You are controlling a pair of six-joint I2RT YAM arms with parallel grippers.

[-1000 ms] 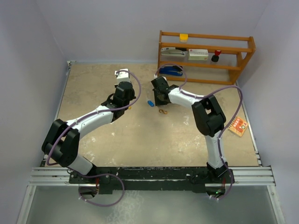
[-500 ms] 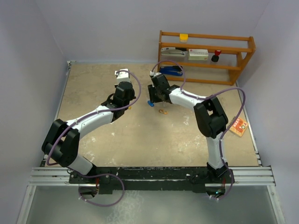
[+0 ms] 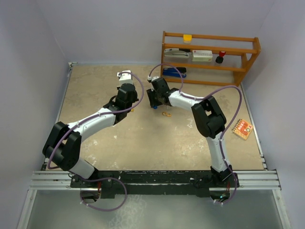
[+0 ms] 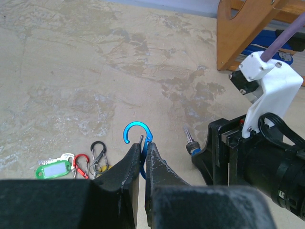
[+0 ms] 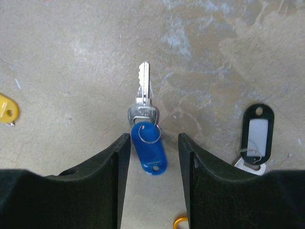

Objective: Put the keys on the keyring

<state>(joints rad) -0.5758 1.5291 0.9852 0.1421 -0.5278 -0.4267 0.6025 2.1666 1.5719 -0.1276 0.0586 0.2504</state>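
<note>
Our wrist views alone show right gripper (image 5: 151, 138) spread around a blue-tagged silver key (image 5: 148, 153), left gripper (image 4: 144, 149) clamping a blue metal carabiner (image 4: 126, 132), over beige counter (image 5: 71, 71).

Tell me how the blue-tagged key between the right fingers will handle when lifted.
Probably light: the metal key and blue tag are small beside the right gripper. Joined by a thin ring, they likely dangle and swing. Lying flat, it may slide when pinched.

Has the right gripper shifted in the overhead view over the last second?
Yes. The right gripper has slid left, farther from the wooden shelf, and now straddles the blue-tagged key with its jaws open.
</note>
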